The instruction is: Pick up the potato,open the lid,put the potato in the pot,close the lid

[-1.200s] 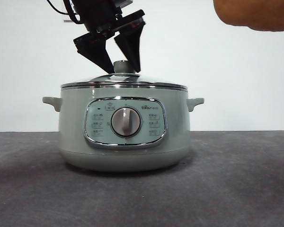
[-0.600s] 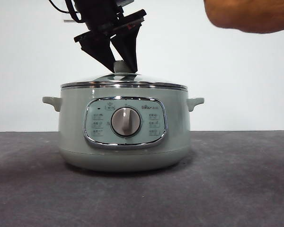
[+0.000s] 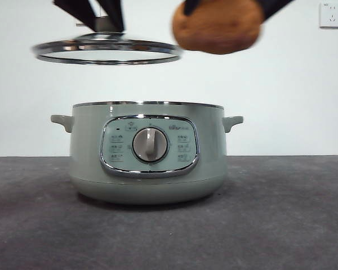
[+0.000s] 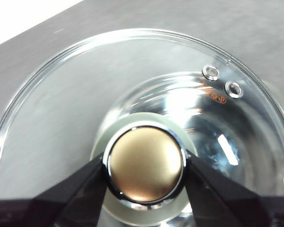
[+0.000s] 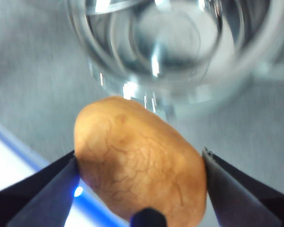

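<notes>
The pale green pot (image 3: 146, 154) stands uncovered on the dark table, its dial facing me. My left gripper (image 3: 104, 17) is shut on the knob (image 4: 146, 164) of the glass lid (image 3: 107, 52), which hangs level above the pot and off to its left side. In the left wrist view the lid (image 4: 61, 118) fills the picture, the black jaws pressing both sides of the knob. My right gripper (image 5: 139, 163) is shut on the orange-brown potato (image 5: 139, 168). The potato (image 3: 217, 26) hangs high above the pot's right half, and the open pot (image 5: 170, 42) shows blurred beyond it.
A white wall runs behind the table, with a socket plate (image 3: 331, 14) at the upper right. Dark tabletop (image 3: 281, 214) lies on both sides of the pot and in front of it.
The left gripper has lifted the lid off the pot, up and to the left. The right gripper has carried the potato leftward and lower, to above the pot.
</notes>
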Tool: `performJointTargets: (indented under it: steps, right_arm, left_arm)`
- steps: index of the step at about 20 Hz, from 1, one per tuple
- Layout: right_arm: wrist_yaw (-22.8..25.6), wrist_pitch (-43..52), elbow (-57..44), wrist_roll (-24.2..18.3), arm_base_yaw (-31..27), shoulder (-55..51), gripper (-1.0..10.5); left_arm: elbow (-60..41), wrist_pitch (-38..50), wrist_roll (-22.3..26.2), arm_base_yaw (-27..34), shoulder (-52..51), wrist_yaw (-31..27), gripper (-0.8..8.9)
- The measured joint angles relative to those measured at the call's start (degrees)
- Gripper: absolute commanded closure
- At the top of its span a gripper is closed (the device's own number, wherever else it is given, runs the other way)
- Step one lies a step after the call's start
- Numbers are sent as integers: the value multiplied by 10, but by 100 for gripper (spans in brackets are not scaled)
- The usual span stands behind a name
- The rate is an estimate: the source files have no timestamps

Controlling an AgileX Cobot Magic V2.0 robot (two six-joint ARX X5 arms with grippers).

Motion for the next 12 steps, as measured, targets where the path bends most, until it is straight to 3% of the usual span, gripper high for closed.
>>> performJointTargets:
  steps: [6,12]
  right_arm:
    - [1,16,148,-17,-15,169,949]
    - [2,77,194,-21,-46,299,946]
  left_arm:
    - [0,-21,14,107,-15,-1,817]
    - [0,-23,14,170,-15,-3,817]
